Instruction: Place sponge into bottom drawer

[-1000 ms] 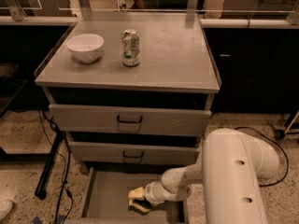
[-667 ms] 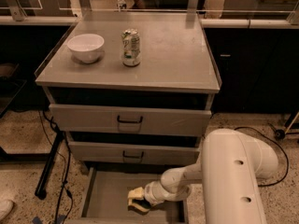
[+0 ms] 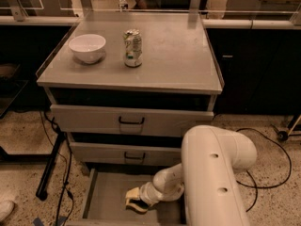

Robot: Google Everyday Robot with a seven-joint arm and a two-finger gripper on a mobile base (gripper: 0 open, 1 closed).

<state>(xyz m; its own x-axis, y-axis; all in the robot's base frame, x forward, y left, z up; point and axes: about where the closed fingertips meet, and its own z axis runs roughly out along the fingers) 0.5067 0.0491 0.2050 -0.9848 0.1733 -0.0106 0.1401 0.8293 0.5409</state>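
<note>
The bottom drawer (image 3: pixel 106 199) is pulled out at the foot of the cabinet and shows its flat grey floor. My gripper (image 3: pixel 135 202) reaches down into it from the right, low over the floor near the middle. Its cream fingers (image 3: pixel 133 192) are shut on the sponge (image 3: pixel 139 204). Between them the sponge shows only as a small dark patch with a yellowish lower edge. The big white arm housing (image 3: pixel 214 173) hides the drawer's right side.
On the cabinet top (image 3: pixel 174 55) stand a white bowl (image 3: pixel 87 47) and a drink can (image 3: pixel 133 47). The two upper drawers, with black handles (image 3: pixel 131 121), are closed. Cables trail over the speckled floor (image 3: pixel 263 173) on both sides, and a dark stand leg (image 3: pixel 49 166) leans at the left.
The gripper and wrist have edged slightly left inside the bottom drawer. The big white arm housing has swung left too. Everything else is unchanged.
</note>
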